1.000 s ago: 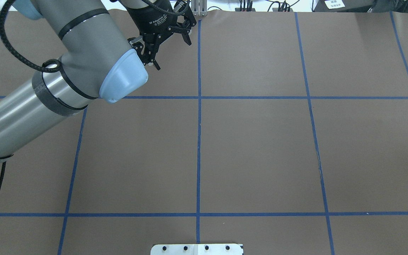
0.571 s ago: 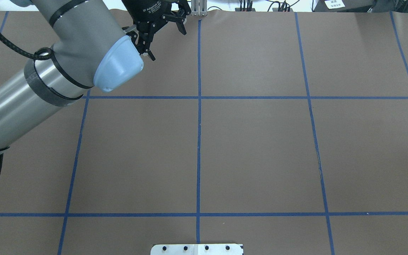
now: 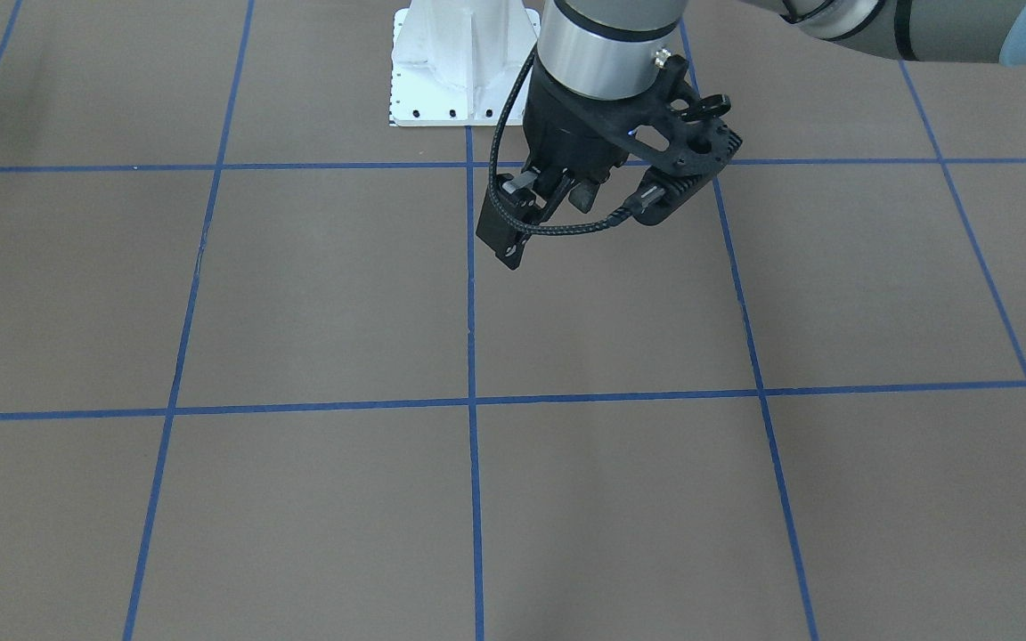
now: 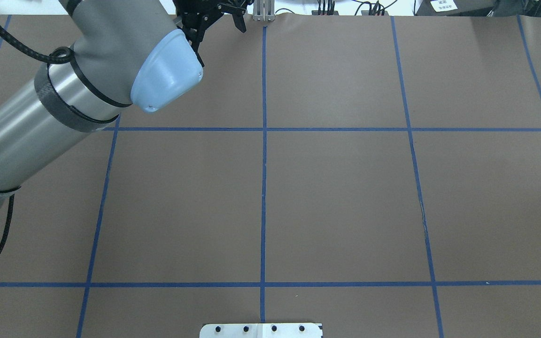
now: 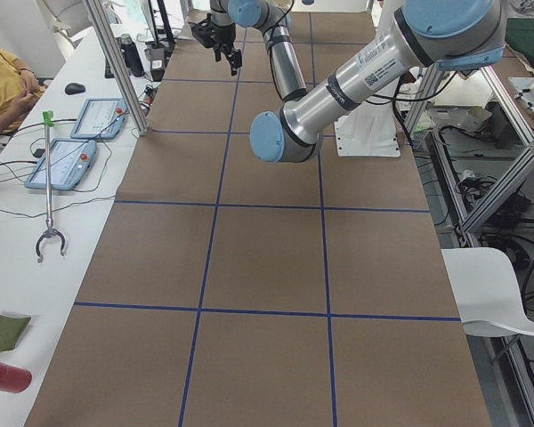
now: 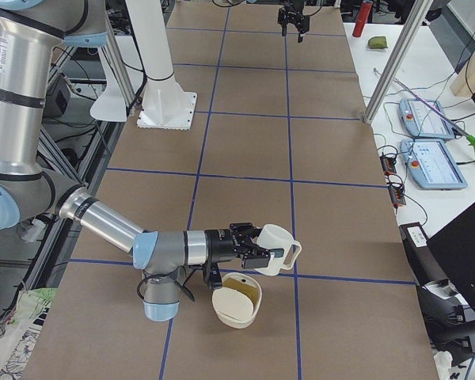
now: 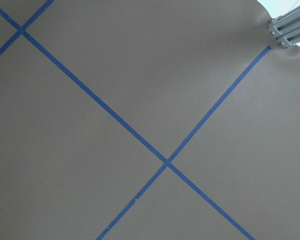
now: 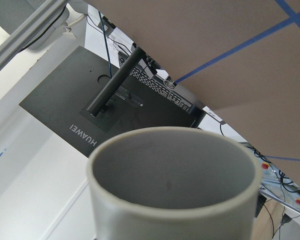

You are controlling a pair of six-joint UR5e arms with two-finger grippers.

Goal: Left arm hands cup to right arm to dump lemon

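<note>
The off-white cup [image 6: 279,241] hangs tilted at the end of my right gripper [image 6: 257,249], mouth down over an off-white bowl [image 6: 226,317] with something yellowish-brown inside. I cannot make out the lemon slices. In the right wrist view the cup [image 8: 172,175] fills the lower frame and its grey inside looks empty. No fingers show there, so I cannot tell the right grip. My left gripper [image 4: 216,26] is open and empty above the table's far edge. It also shows in the front view [image 3: 541,209].
The brown table carries a blue tape grid [image 4: 264,129]. The white robot base [image 3: 464,62] stands at the near edge. An aluminium post [image 7: 290,30] stands by the far edge. A black monitor [image 8: 90,115] and tablets [image 6: 431,158] lie beyond the table.
My left arm has drawn further toward the table's far edge, upward in the overhead view. Its gripper stays open and empty.
</note>
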